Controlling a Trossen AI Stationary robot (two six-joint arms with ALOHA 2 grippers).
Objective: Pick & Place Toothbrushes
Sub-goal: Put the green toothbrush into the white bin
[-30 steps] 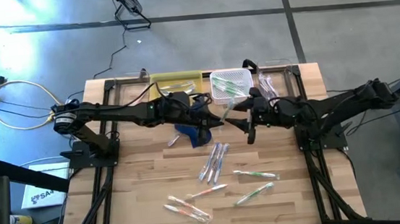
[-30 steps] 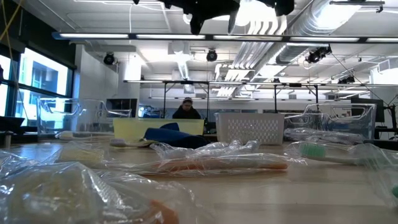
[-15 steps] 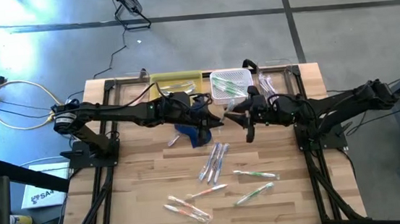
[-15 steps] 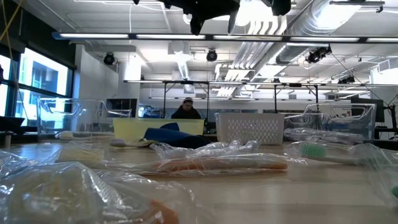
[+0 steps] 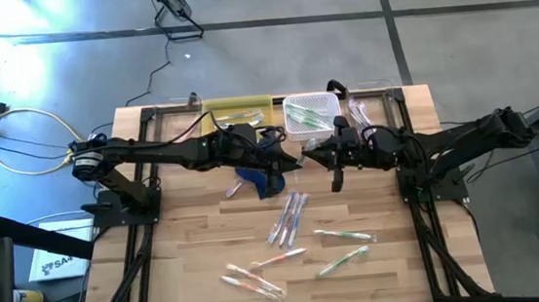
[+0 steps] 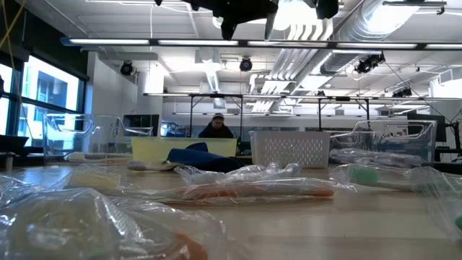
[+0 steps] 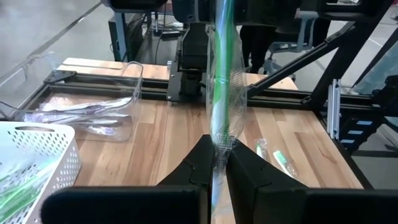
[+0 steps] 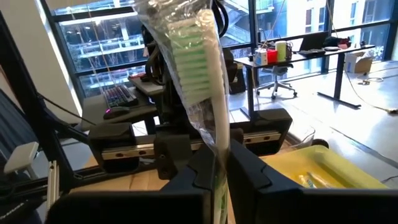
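One toothbrush with green bristles, sealed in clear wrap, stands nearly upright above the table's far middle, head up. My left gripper and my right gripper face each other there, and both are shut on it. Under my left arm lies the dark blue pouch. Several wrapped toothbrushes lie flat on the near half of the wooden table, and more fill the white basket. My left gripper pinches the wrapped toothbrush's lower handle between its two fingers, which reach in about level from the table's left and lie across it. The toothbrush rises above the fingers, clear of the table. My right gripper pinches the same toothbrush's handle, below the bristle head, between its two fingers. They come level from the table's right and lie across it. The head stands above the fingers, slightly tilted.
A yellow tray and clear bins stand along the far edge beside the basket. Black frame rails run down both sides of the table. A person sits in the room beyond.
My right gripper has shut on the toothbrush that my left gripper holds up. Both arms and the toothbrush have stayed where they were.
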